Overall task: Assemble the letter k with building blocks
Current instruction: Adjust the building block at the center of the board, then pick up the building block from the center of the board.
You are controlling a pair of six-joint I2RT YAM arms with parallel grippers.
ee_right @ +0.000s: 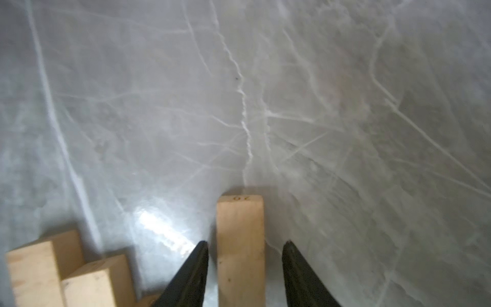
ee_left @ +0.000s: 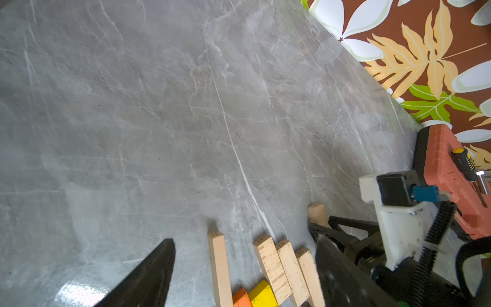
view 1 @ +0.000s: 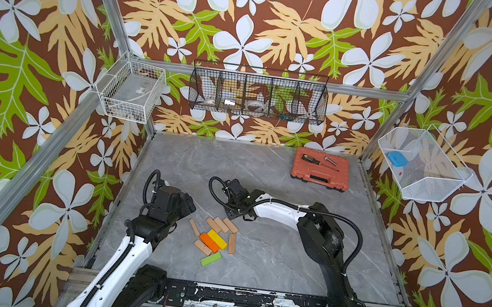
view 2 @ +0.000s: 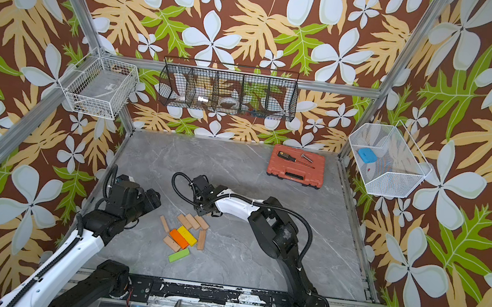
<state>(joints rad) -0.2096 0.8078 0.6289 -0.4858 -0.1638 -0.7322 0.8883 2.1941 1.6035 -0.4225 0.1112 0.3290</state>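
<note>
right gripper straddling plain wood plank, jaws closing, gaps both sides | plank lying flat at far end of block pile, toward table near edge, long axis running along fingers | left gripper hanging open, empty

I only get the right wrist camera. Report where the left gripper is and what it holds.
Observer: The left gripper is open and empty, just left of the building blocks.
Operator: Name the coloured ones.
Observer: An orange block and a yellow block lie touching side by side; a green block lies nearest the robot's base.
Operator: List anything else there.
Observer: A red-orange tool case at the far right corner, a screwdriver on it.
</note>
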